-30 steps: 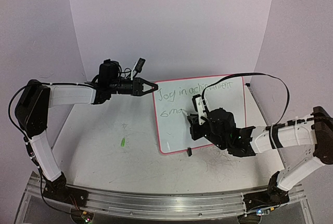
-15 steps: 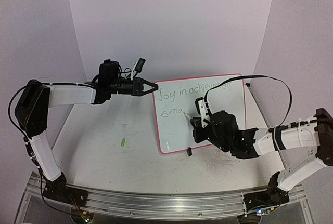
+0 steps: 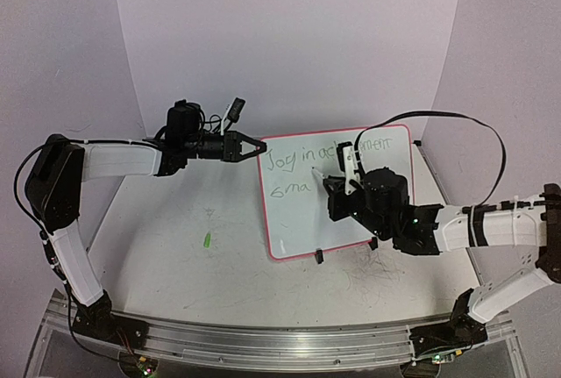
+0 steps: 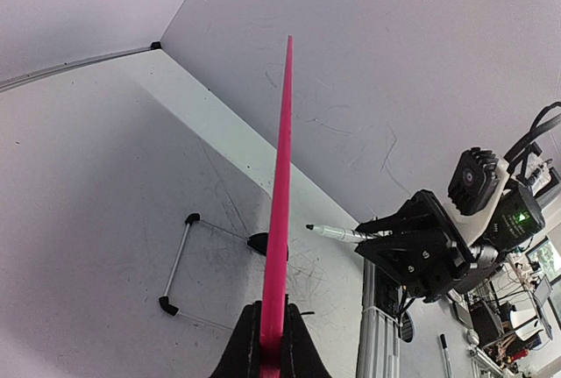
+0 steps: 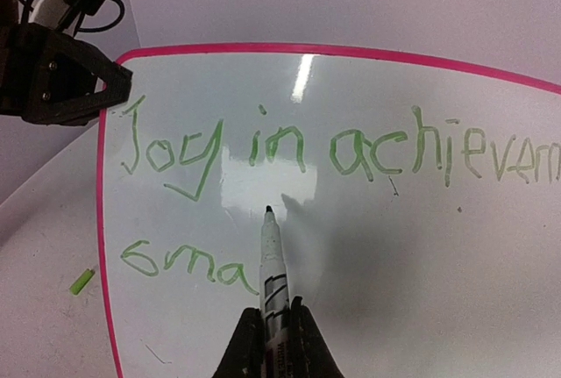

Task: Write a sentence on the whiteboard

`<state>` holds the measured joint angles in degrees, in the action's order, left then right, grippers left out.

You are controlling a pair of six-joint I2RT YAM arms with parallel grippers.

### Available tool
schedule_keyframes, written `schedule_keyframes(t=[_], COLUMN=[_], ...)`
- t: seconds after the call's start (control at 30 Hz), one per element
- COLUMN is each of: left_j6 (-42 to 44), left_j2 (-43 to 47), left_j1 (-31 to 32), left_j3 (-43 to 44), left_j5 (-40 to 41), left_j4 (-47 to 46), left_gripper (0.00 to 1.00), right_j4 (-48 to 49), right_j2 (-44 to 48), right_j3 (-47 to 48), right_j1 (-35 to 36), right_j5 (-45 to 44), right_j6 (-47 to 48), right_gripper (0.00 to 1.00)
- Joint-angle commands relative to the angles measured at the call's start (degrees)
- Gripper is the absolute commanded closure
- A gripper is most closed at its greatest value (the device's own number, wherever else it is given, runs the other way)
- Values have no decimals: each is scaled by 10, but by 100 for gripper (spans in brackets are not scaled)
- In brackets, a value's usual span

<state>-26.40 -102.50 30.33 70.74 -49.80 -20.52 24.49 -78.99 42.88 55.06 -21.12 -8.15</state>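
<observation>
The right claw (image 5: 273, 318) is pinching a slim white marker pen (image 5: 270, 255), its tip poised just above-right of "sma". The left claw (image 4: 273, 343) is clamping the pink rim of the glossy white rectangular whiteboard (image 5: 394, 308), propped centre-right on the table (image 3: 175, 255). The next letter is probably needing light, even pressure beside the "a". One board, one pen, and a green handwritten sentence (image 5: 298, 146) in two lines.

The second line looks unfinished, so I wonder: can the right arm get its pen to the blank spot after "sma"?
Probably yes. The right gripper holds the pen with its tip close by "sma", the whiteboard is bare there, and the left gripper clamps only the board's far corner.
</observation>
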Motion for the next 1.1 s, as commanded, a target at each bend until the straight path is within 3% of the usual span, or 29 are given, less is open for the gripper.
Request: schedule_keyframes(t=[0.0,1.07], left_j6=[2,2], left_j2=[17,17], left_j1=[0,0], left_j3=[4,5], left_j5=[-2,-3], left_j4=[-13,-12], left_gripper=[100,100], right_j4=[22,-24], right_j2=[-23,-17], right_j3=[26,-50], right_j1=[-8,14], right_j5=[6,1], right_j6=[11,-49], right_gripper=[100,100])
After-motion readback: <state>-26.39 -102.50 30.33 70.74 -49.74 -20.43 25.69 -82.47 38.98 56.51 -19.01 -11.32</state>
